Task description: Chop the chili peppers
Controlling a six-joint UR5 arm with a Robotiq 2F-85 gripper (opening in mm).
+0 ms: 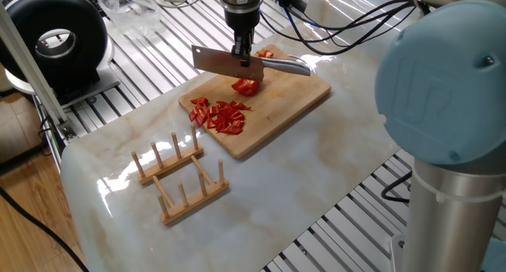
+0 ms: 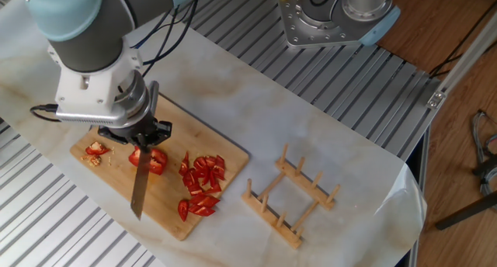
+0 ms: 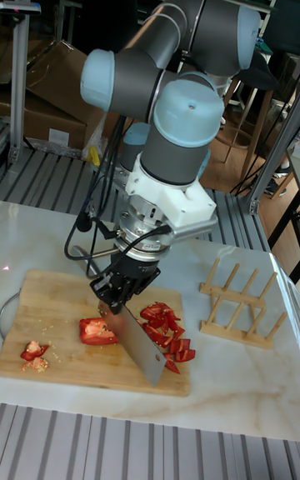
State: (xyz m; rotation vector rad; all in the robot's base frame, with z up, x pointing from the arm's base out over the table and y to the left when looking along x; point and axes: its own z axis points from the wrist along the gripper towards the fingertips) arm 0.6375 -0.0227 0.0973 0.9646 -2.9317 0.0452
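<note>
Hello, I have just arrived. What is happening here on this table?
One robot arm is chopping red chili peppers on a wooden cutting board. Its tool holds a cleaver with the blade over a larger uncut pepper piece. A pile of chopped pieces lies at one end of the board, and small scraps lie at the other end. A wooden rack stands apart on the table, unused. So some chopping is done, and one larger piece remains.
</note>
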